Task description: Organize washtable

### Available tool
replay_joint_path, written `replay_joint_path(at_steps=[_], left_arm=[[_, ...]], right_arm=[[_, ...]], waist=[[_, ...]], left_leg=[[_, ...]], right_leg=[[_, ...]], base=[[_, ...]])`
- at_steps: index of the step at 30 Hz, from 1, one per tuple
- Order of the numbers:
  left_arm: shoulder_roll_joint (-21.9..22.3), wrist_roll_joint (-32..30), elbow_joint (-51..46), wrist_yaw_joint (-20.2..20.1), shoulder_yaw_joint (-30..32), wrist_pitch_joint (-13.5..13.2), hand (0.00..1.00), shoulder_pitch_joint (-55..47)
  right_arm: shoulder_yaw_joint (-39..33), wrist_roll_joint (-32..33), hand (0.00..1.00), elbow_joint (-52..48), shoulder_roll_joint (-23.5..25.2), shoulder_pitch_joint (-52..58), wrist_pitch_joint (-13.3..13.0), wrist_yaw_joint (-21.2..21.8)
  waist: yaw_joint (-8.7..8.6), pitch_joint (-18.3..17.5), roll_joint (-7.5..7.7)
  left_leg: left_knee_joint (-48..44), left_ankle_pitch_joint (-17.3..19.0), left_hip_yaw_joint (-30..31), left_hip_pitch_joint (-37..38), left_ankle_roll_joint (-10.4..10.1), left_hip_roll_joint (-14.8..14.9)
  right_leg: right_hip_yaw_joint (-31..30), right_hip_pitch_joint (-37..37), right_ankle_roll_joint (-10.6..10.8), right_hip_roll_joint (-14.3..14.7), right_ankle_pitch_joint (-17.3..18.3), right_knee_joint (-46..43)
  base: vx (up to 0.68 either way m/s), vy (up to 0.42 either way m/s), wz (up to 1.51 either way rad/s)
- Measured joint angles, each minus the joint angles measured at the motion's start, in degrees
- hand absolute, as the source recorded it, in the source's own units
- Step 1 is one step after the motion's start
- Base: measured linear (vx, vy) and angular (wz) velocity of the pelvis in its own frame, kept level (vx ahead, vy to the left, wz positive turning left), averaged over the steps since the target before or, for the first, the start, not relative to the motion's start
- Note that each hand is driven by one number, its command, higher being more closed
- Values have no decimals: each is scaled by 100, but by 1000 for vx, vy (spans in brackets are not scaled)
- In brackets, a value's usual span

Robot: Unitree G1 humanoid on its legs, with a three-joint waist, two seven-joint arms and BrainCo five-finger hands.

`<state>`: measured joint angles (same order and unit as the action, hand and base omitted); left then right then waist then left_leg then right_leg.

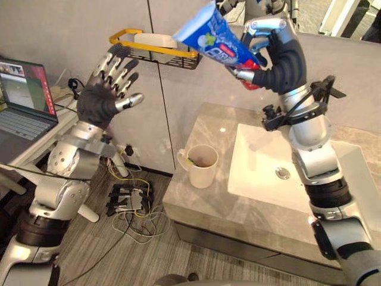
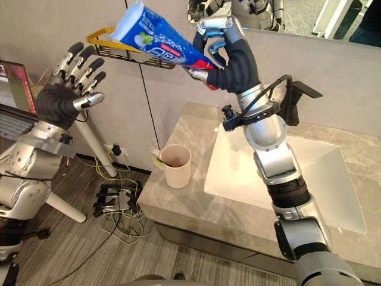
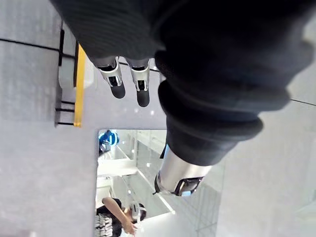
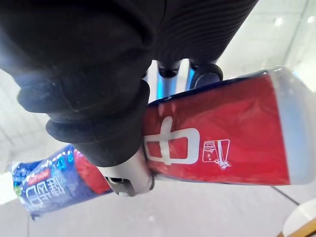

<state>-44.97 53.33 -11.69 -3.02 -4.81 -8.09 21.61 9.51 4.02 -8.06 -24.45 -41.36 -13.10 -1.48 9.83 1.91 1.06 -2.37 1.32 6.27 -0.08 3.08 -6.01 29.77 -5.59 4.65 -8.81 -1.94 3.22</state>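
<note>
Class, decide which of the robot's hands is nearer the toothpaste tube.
Right. The right hand grips the toothpaste tube; the left hand is raised open off to its left, not touching.

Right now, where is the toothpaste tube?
In the eye views the toothpaste tube is raised in the right hand, upper middle, its flat end close to the yellow-rimmed wall basket.

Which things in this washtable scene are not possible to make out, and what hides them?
Inside of the cup: eye views, its wall hides all but a green tip.
The white item in the wall basket: eye views, partly behind the rim, too small to identify.
Red end of the toothpaste tube: eye views, the right hand covers it.
</note>
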Motion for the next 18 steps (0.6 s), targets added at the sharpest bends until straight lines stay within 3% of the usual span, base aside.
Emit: replay_joint_path(at_steps=[7, 18], left_arm=[[559, 2, 94, 82, -477, -6, 0, 491], [1099, 0, 104, 198, -739, -10, 0, 971]], right_arm=[[83, -13, 100, 13, 658, -5, 61, -91], [353, -85, 100, 323, 1073, -76, 114, -93]], waist=[[-56, 0, 0], [-144, 0, 0]], left_leg=[[7, -1, -3, 31, 0, -9], [31, -3, -28, 90, 2, -10]], right_leg=[[-21, -12, 1, 6, -1, 11], [-57, -17, 11, 2, -9, 4]], base=[[0, 0, 0], [0, 0, 0]])
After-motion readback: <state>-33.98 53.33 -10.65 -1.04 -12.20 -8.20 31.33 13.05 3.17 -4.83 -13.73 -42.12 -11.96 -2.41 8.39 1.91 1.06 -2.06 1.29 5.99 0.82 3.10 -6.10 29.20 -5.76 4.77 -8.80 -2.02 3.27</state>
